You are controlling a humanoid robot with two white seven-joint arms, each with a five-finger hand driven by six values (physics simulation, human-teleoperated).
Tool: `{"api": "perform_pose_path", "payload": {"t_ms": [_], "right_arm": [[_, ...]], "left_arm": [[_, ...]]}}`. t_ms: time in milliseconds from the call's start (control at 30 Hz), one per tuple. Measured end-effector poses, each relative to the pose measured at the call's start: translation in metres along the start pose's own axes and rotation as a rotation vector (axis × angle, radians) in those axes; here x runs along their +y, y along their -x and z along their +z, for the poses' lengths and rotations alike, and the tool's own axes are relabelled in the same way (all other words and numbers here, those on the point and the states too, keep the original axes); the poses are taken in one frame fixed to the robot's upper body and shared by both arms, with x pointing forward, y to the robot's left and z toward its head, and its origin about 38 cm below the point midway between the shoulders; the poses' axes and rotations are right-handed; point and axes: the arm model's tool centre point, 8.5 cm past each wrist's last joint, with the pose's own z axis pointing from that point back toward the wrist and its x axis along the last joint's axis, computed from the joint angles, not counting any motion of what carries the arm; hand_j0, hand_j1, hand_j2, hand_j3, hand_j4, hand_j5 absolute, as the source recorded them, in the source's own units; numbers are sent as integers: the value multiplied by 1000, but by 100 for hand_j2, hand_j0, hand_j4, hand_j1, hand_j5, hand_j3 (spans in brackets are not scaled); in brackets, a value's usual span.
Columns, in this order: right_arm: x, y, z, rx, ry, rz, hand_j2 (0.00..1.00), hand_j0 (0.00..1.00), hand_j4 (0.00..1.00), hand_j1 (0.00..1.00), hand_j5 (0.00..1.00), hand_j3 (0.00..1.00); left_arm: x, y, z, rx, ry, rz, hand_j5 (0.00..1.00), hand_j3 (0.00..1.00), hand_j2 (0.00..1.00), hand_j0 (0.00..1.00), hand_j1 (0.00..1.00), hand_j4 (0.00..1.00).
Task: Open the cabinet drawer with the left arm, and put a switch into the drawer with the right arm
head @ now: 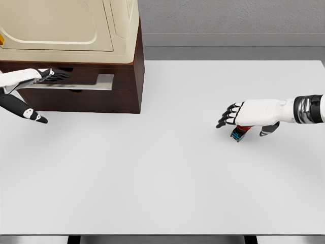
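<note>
Head view. No readable writing, brand or label on any object in frame.

Switch (240, 133): small object on the white table (162, 178), right of centre, mostly covered by the right hand. Visible part shows a red section, a blue section and a dark body; exact shape cannot be told.

Right hand (254, 116): arm enters from the right edge, palm down directly over the switch. Fingers (227, 116) point left and are spread slightly apart, extended rather than curled. Thumb hangs down just right of the switch. Whether the palm touches the switch cannot be told; the fingers are not closed on it.

Cabinet (127, 86): dark brown wood, far left of the table, with a cream-coloured appliance (66, 25) on top of it. A small yellow patch shows at the appliance's left edge.

Drawer (96, 81): upper front of the cabinet, with a pale metallic handle plate. It looks closed or barely out; cannot tell which.

Left hand (43, 76): arm enters from the left edge, dark fingers extended flat and close together along the drawer front near the handle, thumb hanging below and apart. Grip on the handle not visible.

Switch and cabinet are well apart.
</note>
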Motion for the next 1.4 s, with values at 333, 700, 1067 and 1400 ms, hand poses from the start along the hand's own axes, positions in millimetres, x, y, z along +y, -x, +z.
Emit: {"api": "perform_pose_path", "payload": {"t_ms": [333,700,1067,1400], "right_arm": [[1,0,-1,-2,-3,-1,100,100,100,100,100,100],[3,-2,-2,-7,-9,-1,100,100,100,100,100,100],[4,-2,-3,-4,-17,4,100,100,100,100,100,100],[4,-1,-2,-1,-20,7,100,100,100,100,100,100]], "left_arm": [[-2,2,1,-5,-10,35,100,100,100,100,100,100],[-17,2,8,-19,32,35,100,100,100,100,100,100],[-26,1,22,-37,63,35,100,100,100,100,100,100],[-30,-1,35,-54,107,21,100,100,100,100,100,100]]}}
